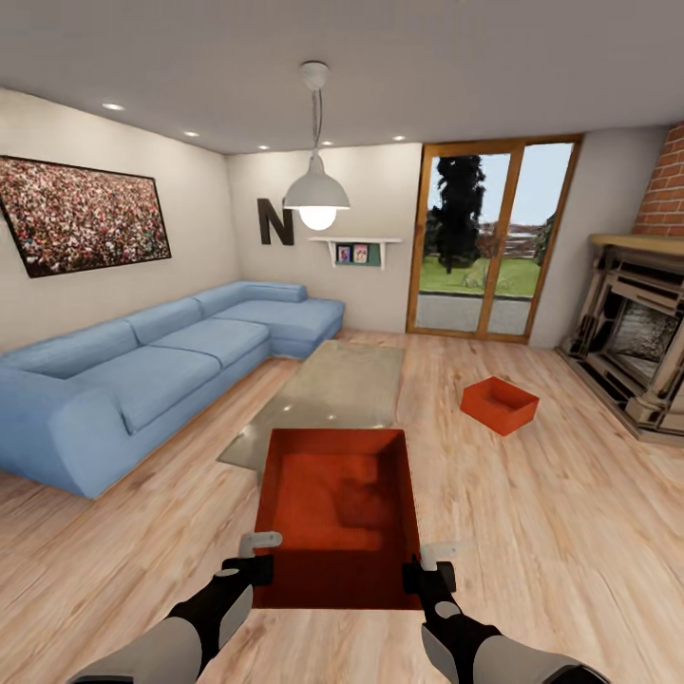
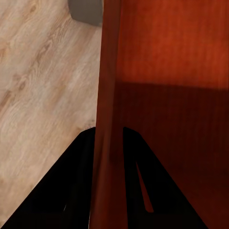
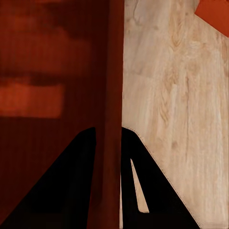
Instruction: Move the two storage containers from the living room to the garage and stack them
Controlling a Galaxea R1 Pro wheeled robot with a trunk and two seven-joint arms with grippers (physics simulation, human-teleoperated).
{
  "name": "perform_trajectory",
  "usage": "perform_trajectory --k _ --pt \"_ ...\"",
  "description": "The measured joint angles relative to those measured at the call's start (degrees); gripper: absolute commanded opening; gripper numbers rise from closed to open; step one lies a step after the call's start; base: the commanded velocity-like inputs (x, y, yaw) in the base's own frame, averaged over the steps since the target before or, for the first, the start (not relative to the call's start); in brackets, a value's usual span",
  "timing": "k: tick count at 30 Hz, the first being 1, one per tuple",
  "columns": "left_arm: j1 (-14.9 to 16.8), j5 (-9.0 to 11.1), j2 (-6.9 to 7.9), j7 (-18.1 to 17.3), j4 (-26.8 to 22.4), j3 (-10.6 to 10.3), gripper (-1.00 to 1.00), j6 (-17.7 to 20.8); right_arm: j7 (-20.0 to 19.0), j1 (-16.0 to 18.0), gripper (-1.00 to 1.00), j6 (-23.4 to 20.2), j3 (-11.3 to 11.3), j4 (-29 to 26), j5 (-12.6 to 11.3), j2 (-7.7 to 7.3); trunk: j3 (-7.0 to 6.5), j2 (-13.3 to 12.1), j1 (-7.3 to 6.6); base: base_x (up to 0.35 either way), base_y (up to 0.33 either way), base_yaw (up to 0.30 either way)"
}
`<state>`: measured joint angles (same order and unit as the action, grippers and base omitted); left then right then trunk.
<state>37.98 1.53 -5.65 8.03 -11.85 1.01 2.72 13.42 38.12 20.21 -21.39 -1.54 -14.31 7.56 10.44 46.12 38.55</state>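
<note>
One red-orange open-top storage container (image 1: 337,513) held level above the wood-plank floor (image 1: 532,513), long axis pointing away, empty, grippers clamped on both side walls. Second matching container (image 1: 499,404) sits on floor, angled, near the fireplace.

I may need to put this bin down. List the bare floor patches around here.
Bare planks lie between the held bin and the second bin, and on toward the fireplace. Another strip runs between the sofa and the held bin. Straight ahead is crowded: the glass table sits there.
</note>
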Motion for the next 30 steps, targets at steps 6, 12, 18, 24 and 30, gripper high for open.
perform_trajectory --k 6,12,18,24,30 --pt "0.0 0.01 0.0 0.0 0.0 -0.01 -1.0 0.0 0.0 0.0 -1.0 -0.01 0.0 0.0 0.0 0.0 -0.3 0.0 0.0 -0.336 0.0 0.234" --pt "0.0 -0.01 0.0 0.0 0.0 0.02 -1.0 0.02 -0.01 0.0 -1.0 -0.03 0.01 0.0 0.03 0.0 -0.6 0.0 0.0 -0.336 0.0 0.237" --pt "0.0 0.01 0.0 0.0 0.0 -0.01 -1.0 0.01 0.0 0.0 -1.0 0.0 0.01 0.0 0.01 0.0 -0.87 0.0 0.0 -0.336 0.0 0.247" --pt "0.0 0.01 0.0 0.0 -0.01 -0.01 -1.0 -0.02 0.0 -0.01 -1.0 0.05 -0.01 0.0 -0.02 0.0 -1.13 0.0 0.0 -0.336 0.0 0.249" --pt "0.0 0.01 0.0 -0.01 -0.01 0.0 -1.0 -0.04 0.0 0.01 -1.0 0.08 -0.03 0.01 -0.03 0.0 -1.38 0.0 0.0 -0.336 0.0 0.25"
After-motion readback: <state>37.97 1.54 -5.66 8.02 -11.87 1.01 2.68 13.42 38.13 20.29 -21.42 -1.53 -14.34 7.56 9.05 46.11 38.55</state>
